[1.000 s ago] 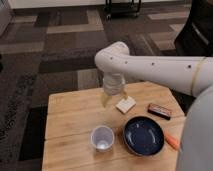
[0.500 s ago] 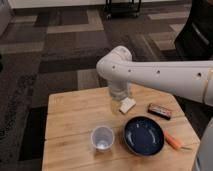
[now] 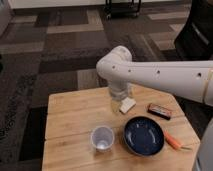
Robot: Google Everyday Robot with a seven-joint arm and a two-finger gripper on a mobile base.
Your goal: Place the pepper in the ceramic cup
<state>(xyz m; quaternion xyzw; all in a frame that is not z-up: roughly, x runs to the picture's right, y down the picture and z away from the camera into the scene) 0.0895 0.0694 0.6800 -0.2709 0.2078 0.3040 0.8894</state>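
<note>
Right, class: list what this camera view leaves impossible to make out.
The gripper, camera view, below the arm's bend near the white block: outline blurred.
The pepper, beside the blue dish: stem end too small.
The dark bar: label blurred.
The arm: base cut off by the picture's edge.

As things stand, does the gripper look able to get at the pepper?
Probably yes. The pepper lies uncovered near the right edge of the table, beside the blue dish; the gripper hangs over its far side, holding nothing.
</note>
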